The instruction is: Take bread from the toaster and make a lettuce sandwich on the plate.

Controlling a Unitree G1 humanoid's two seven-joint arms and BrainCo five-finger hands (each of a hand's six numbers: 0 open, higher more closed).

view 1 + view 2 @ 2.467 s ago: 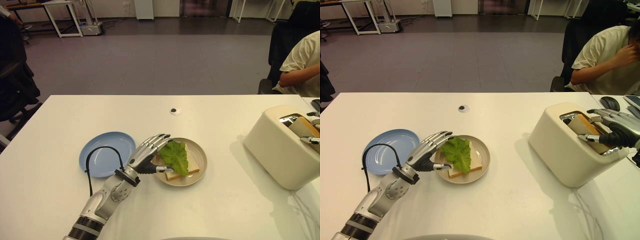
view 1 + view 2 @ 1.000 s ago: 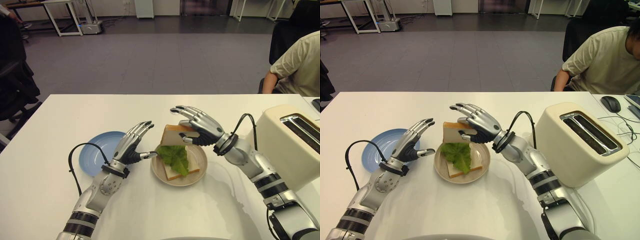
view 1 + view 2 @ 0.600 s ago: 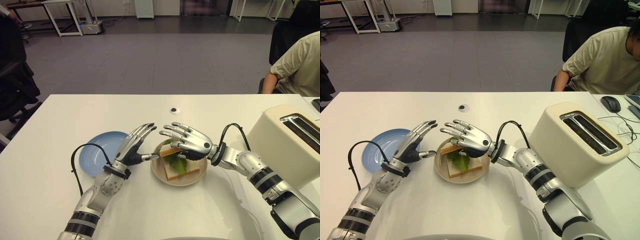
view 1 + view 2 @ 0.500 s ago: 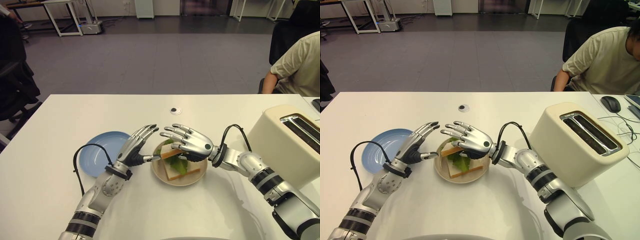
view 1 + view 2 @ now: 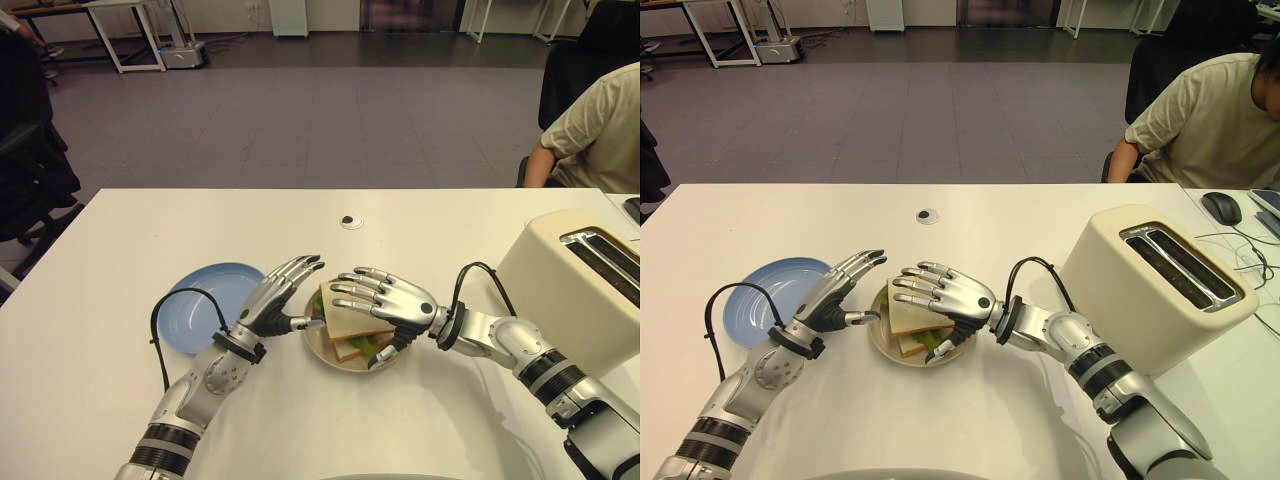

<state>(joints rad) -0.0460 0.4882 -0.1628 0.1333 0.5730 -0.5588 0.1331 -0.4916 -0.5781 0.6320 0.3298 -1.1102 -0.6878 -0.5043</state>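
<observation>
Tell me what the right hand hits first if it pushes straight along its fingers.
Most likely the left hand, open just beyond the plate's left edge, though depth is unclear.

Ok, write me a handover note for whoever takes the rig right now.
Left robot hand: open, beside the plate, holding nothing.
Right robot hand: lying over the top slice; grip unclear.
Things: bottom slice, lettuce and top slice stacked on the plate. Toaster on the right, slots look empty. Blue plate on the left.
Done: sandwich stacked.
To do: lift the right robot hand clear and check the top slice sits square.
</observation>
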